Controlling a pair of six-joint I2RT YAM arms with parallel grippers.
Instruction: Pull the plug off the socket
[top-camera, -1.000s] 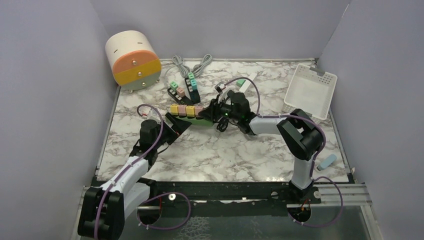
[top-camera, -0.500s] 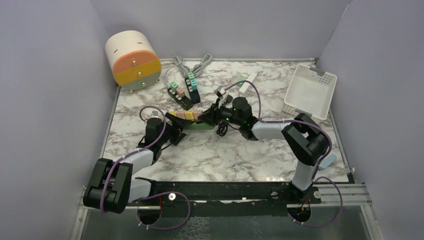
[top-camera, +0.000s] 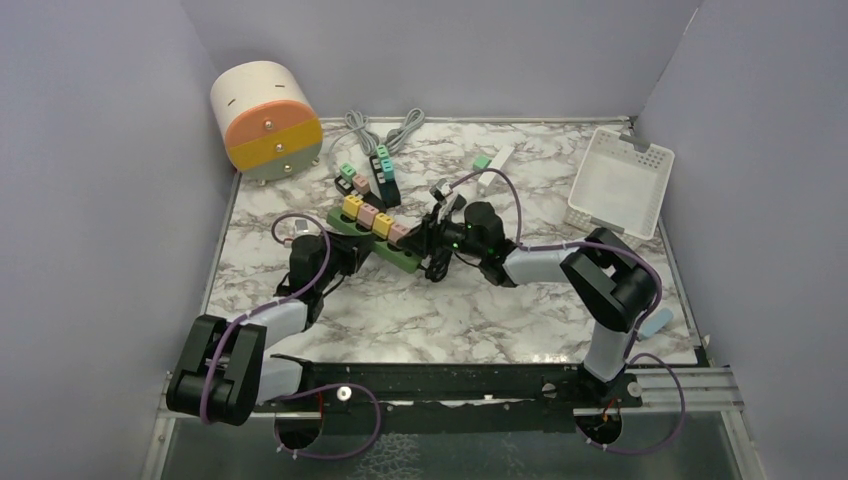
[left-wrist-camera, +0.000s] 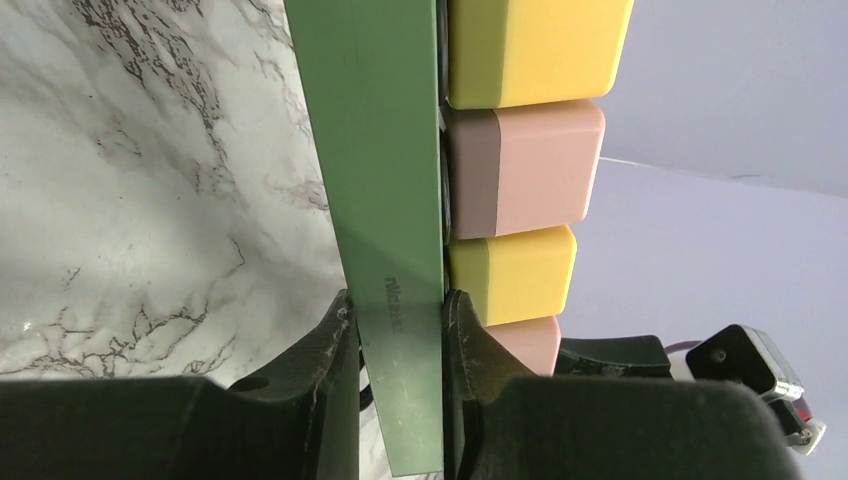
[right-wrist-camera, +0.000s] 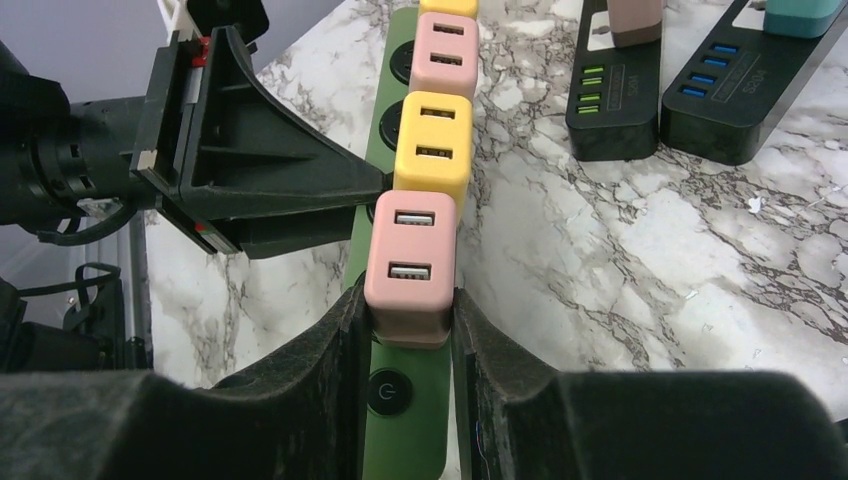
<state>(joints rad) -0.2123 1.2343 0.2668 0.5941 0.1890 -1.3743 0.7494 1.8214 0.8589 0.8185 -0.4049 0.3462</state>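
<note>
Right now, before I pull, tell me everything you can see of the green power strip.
The green power strip is a long, matte, plastic-looking bar held diagonally above the marble table. Four USB adapters sit plugged in a row: yellow, pink, yellow, pink. A round power button marks the end nearest the right arm. The left fingers clamp its top and bottom faces; the right fingers pinch the last pink adapter, not the strip.

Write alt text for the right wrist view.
The right end effector grips a pink plug seated in a green power strip, next to a yellow plug. The left end effector clamps the strip from the left; black power strips lie beyond.
</note>
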